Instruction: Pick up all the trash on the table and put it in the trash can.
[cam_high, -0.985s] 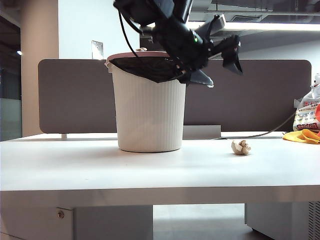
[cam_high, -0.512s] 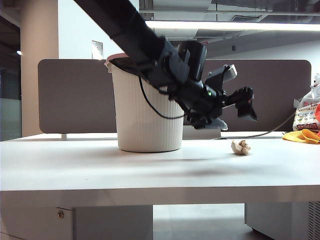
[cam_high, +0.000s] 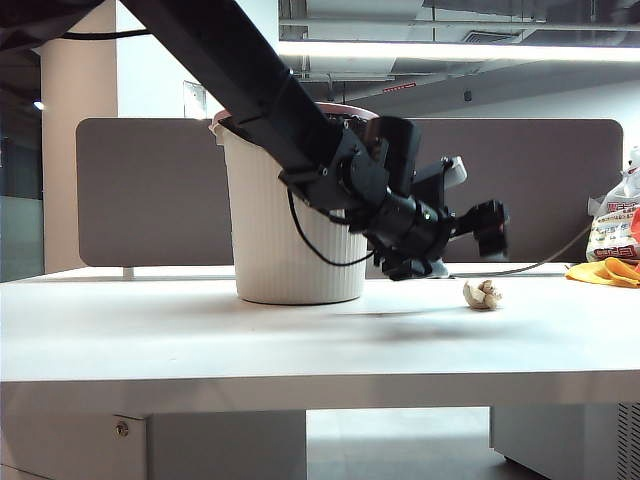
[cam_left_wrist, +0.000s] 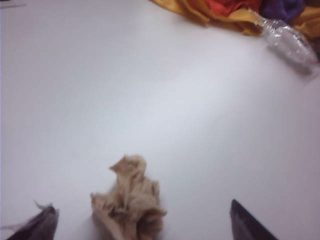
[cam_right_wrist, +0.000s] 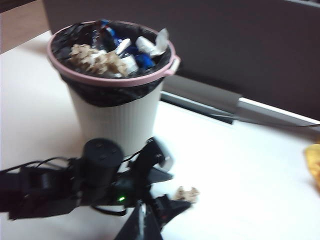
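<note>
Your left gripper (cam_high: 470, 238), jaws wide, hangs just short of the paper ball (cam_high: 482, 294) on the table (cam_high: 300, 340); the ball sits between its fingertips (cam_left_wrist: 42, 225); your right gripper (cam_right_wrist: 142, 225) is closed, farther back

Open-plan office, by look of it. Wide white surface (cam_high: 200, 330) with thick edge, desk-style. Grey fabric partition screen (cam_high: 150, 190) standing along far side, behind left gripper (cam_high: 465, 245). Long fluorescent strip light (cam_high: 450, 50) overhead, well above gripper, under bare ceiling with exposed ducting. White pedestal cabinet (cam_high: 150, 445) with round keyhole lock below surface. White ribbed trash can (cam_high: 300, 230) with black liner just behind gripper's arm. Dark cable (cam_high: 540, 265) trailing along foot of partition, beyond gripper.
</note>
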